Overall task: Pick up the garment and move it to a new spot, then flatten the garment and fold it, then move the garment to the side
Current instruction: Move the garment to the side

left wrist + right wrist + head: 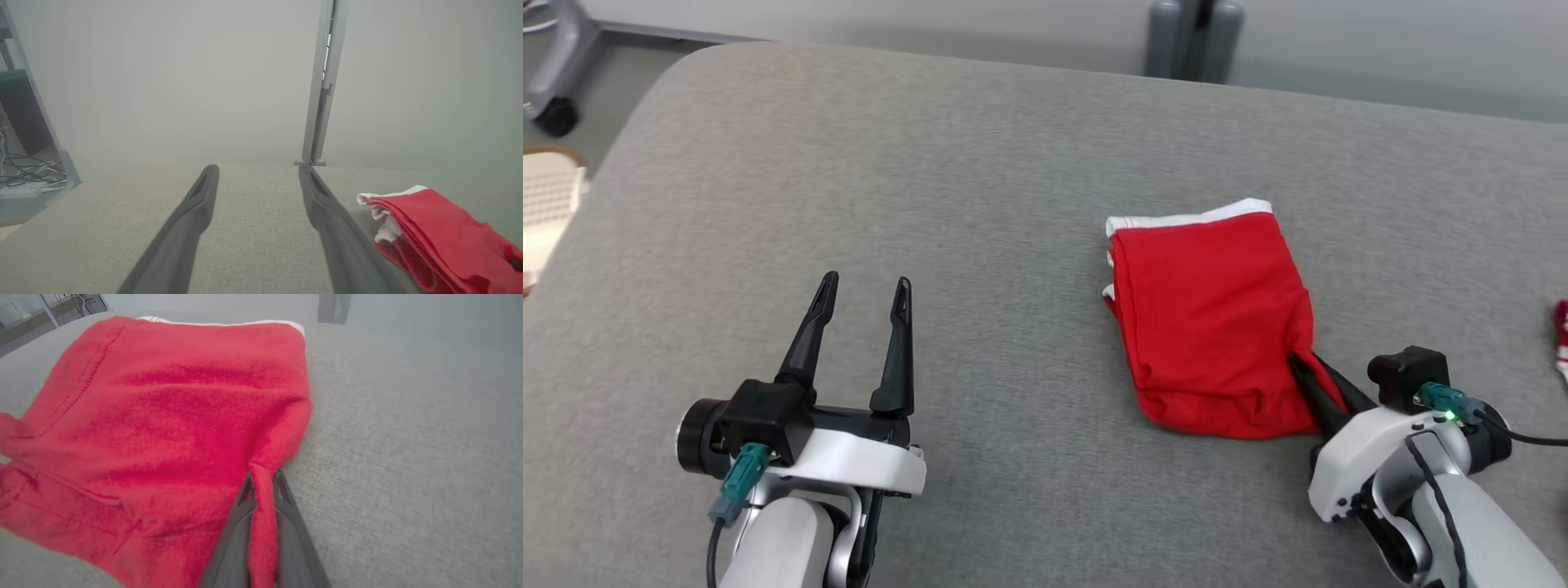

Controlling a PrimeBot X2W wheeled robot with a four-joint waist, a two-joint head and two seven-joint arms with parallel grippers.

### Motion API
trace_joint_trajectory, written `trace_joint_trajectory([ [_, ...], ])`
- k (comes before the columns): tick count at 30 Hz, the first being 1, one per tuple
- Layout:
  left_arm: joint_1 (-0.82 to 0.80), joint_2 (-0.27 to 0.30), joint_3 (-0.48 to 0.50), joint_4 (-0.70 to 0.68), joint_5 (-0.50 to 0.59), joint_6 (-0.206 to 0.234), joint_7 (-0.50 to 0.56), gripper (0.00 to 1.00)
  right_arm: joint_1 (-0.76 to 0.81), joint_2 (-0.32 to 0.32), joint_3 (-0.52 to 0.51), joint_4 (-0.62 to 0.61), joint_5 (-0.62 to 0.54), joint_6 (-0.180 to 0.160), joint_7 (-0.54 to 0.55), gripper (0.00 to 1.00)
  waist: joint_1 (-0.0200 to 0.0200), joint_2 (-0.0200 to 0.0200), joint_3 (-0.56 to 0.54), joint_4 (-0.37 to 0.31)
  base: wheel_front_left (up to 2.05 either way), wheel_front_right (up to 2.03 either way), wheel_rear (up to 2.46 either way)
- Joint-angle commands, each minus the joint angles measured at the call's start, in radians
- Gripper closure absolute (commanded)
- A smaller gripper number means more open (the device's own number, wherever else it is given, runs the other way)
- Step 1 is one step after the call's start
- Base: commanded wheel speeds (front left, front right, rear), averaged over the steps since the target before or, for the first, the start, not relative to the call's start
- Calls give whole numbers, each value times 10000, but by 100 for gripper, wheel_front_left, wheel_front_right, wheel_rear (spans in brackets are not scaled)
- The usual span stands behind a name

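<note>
The garment (1209,318) is a folded red piece with a white band along its far edge, lying on the grey padded table (980,163) right of centre. My right gripper (1298,363) is shut on the garment's near right corner; in the right wrist view a pinched ridge of red cloth (261,506) runs between its dark fingers (233,539). My left gripper (866,294) stands open at the lower left with nothing between its fingers, well left of the garment. In the left wrist view the garment (441,241) lies to the right of that gripper (257,171).
A small red and white item (1561,335) shows at the table's right edge. A grey post (1192,37) stands beyond the far edge. A wheeled chair base (556,73) and a pale woven object (547,204) sit off the left side.
</note>
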Motion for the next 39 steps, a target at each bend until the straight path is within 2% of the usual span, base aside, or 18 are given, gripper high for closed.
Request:
trace_joint_trajectory([
  [1,0,62,49,-42,52,-16,-25,0,197,-147,-4,-100,-12,-1,63,100,0,0,109,-515,0,0,0],
  [11,-299,542,161,-660,286,27,130,0,849,-1557,-75,-2415,-350,-2,760,100,0,0,742,-3267,0,0,0],
  [16,-490,669,71,-872,342,-27,374,0,359,-2328,-161,-3298,-484,-1,1181,100,0,0,946,-4202,0,0,0],
  [22,-586,797,11,-1120,396,66,644,0,-662,-3195,-91,-3875,-331,-1,1355,100,0,0,1180,-4848,0,0,0],
  [28,-680,861,-66,-1247,390,22,730,0,-1200,-4004,-375,-3119,275,-1,1647,100,0,0,1454,-5017,0,0,0],
  [31,-741,865,-93,-1229,360,12,709,0,-1197,-4067,-456,-2486,468,-1,1589,100,0,0,1545,-5029,0,0,0],
  [35,-760,903,-115,-1191,315,1,697,0,-1012,-3829,-490,-1489,801,-1,1338,98,0,0,1576,-5023,0,0,0],
  [36,-773,926,-96,-1186,302,4,702,0,-990,-3753,-541,-1212,834,-1,1262,67,0,0,1577,-5031,0,0,0],
  [37,-782,951,-85,-1184,286,11,710,0,-976,-3676,-588,-965,827,-1,1150,20,0,0,1576,-5045,0,0,0],
  [38,-782,951,-85,-1184,286,11,710,0,-976,-3676,-588,-965,827,-1,1150,20,0,0,1576,-5045,0,0,0],
  [39,-792,970,-76,-1187,280,17,723,0,-1000,-3557,-686,-753,832,-1,974,0,0,0,1572,-5063,0,0,0],
])
